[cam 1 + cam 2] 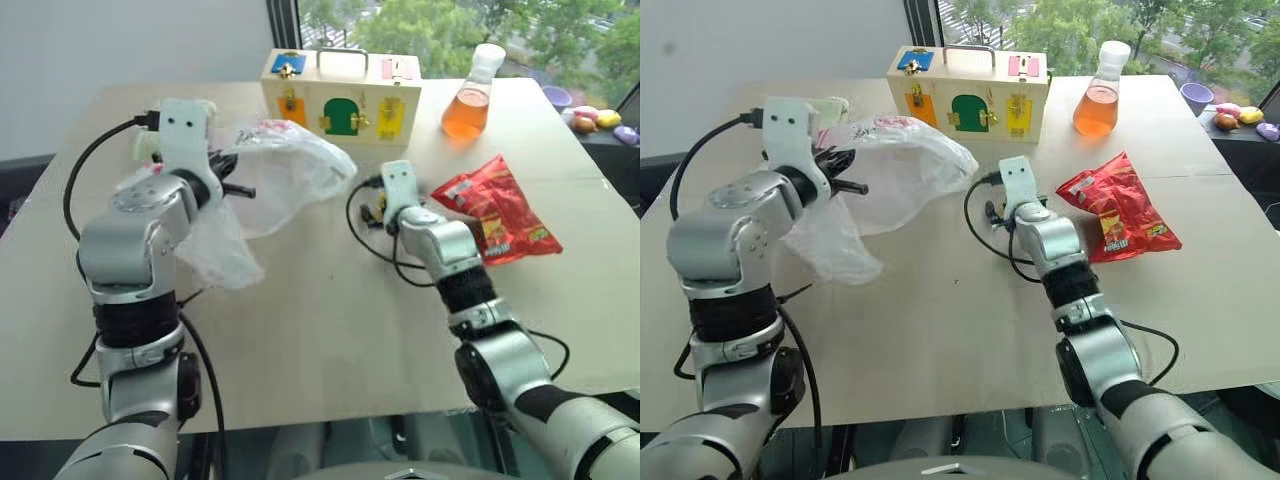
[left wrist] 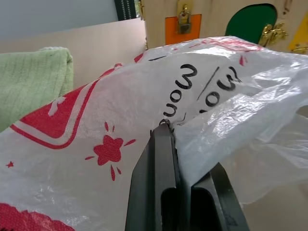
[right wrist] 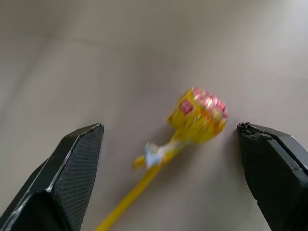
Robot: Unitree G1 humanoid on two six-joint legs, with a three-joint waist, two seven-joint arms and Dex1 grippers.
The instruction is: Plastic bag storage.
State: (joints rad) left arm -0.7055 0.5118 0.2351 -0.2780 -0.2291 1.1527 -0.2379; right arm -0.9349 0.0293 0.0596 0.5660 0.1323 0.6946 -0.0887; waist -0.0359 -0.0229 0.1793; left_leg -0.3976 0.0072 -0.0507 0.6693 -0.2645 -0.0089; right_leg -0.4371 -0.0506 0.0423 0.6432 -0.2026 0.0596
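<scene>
The two head views look forward and down over the surface [image 1: 330, 340] from just behind both arms, sharing the wooden box [image 1: 340, 97] and the far window. The left wrist view sits close against the plastic bag [image 2: 144, 110]; the right wrist view looks closely down at a lollipop [image 3: 195, 115].

Bright, even daylight comes from the window [image 1: 450, 25] behind the surface [image 1: 320, 330]. Shadows are soft and faint, lying toward the camera under the arms. Mild glare on the red snack packet [image 1: 1118, 205] and the plastic bag [image 2: 144, 106]. Head views are sharp, with slight bending at the edges. Right wrist view is soft; the yellow lollipop [image 3: 192, 120] is blurred.
</scene>
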